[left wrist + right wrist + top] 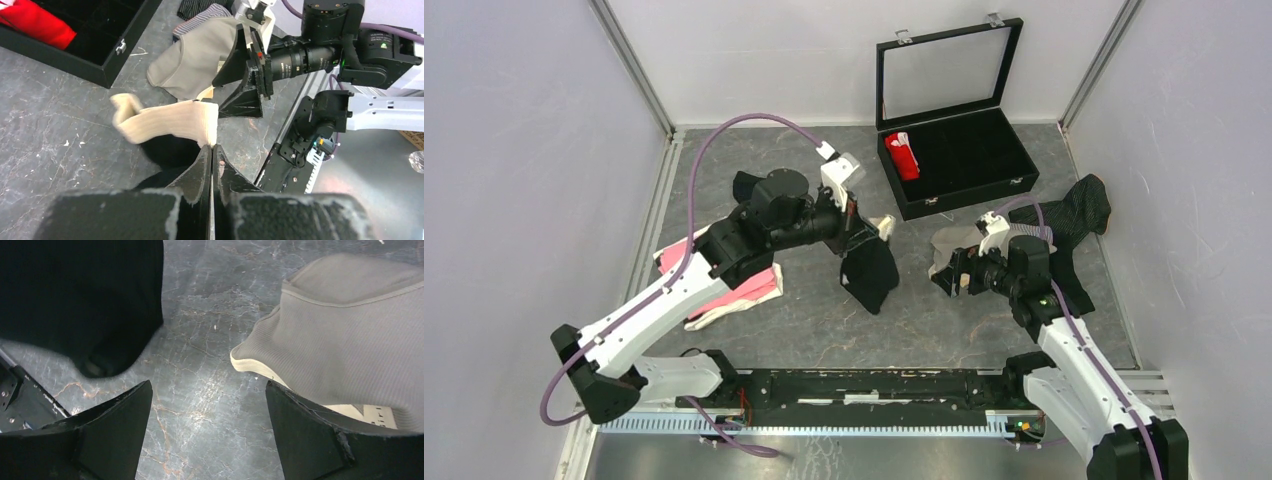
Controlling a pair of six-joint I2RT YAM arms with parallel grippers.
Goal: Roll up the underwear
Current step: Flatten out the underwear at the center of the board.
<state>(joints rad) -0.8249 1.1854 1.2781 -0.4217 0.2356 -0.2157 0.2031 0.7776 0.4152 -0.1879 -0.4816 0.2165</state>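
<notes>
Right fingers (207, 390) spread wide over the bench (200, 315), beige underwear (350, 330) lying below them. Left fingers (211, 147) pressed together, pinching the black underwear (871, 272) (cream waistband), which dangles below. Way past both, red underwear (902, 155) sits in the case (969, 198).

Bare table (200, 340) gives room between the black garment (80, 300) and the beige garment (350, 325).

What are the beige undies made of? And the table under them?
The beige undies look like soft ribbed knit cloth, matte: fine ridges and a stitched edge show. The tabletop looks hard, dark grey with pale veins, slightly shiny: maybe stone or print.
</notes>
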